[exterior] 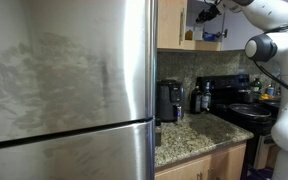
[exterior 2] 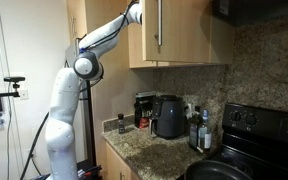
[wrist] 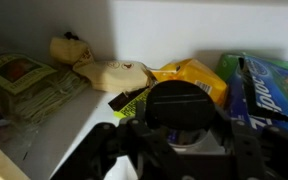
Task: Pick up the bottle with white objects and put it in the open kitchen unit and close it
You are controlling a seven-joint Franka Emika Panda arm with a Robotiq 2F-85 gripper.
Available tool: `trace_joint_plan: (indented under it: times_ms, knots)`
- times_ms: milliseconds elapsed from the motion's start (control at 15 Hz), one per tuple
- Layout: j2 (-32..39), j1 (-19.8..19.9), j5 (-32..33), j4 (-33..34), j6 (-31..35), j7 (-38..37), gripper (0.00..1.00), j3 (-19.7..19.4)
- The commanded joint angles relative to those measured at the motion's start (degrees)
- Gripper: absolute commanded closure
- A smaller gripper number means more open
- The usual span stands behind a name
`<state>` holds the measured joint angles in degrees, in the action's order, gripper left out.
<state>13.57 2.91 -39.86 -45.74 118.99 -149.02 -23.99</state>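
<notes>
In the wrist view my gripper [wrist: 181, 142] is inside the kitchen unit, just above its white shelf [wrist: 79, 130]. It is shut on the bottle with white objects [wrist: 180, 104], whose dark cap faces the camera; a little of its pale body shows below the cap. In both exterior views my arm reaches up into the open tan wall cabinet [exterior: 170, 25] [exterior 2: 184, 35]. The gripper [exterior: 208, 12] is at the cabinet's opening in an exterior view. The bottle itself shows as a pale shape below the gripper in one exterior view.
On the shelf lie a yellow bag [wrist: 202, 78], a blue box [wrist: 272, 85], pale packets [wrist: 119, 72] and a green packet [wrist: 19, 80]. Below are a steel fridge [exterior: 64, 80], an air fryer [exterior 2: 167, 115], dark bottles [exterior: 199, 98] and a black stove [exterior 2: 254, 130].
</notes>
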Motion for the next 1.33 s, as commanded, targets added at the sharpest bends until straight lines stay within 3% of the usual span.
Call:
trace_joint_plan:
  times_ms: [0, 267, 600, 667, 867, 1000, 1267]
  knots:
    - [3.44, -3.82, -0.79, 3.94, -0.09, 0.02, 0.63, -1.34]
    - [6.17, -6.83, -1.15, 7.25, 0.45, 0.07, 0.63, -0.84]
    - [9.32, -6.18, -1.27, 9.62, 2.33, -0.09, 0.63, -1.25]
    - [9.61, -5.51, -1.39, 10.26, 2.28, -0.19, 0.13, -0.67]
    - [8.32, -5.20, -0.59, 9.60, 0.15, -0.16, 0.02, -0.45]
    - [4.49, -8.09, 2.33, 5.07, -1.48, -0.16, 0.00, -4.16]
    - [-0.77, -12.45, 8.16, 2.88, -9.41, -0.19, 0.00, -11.85]
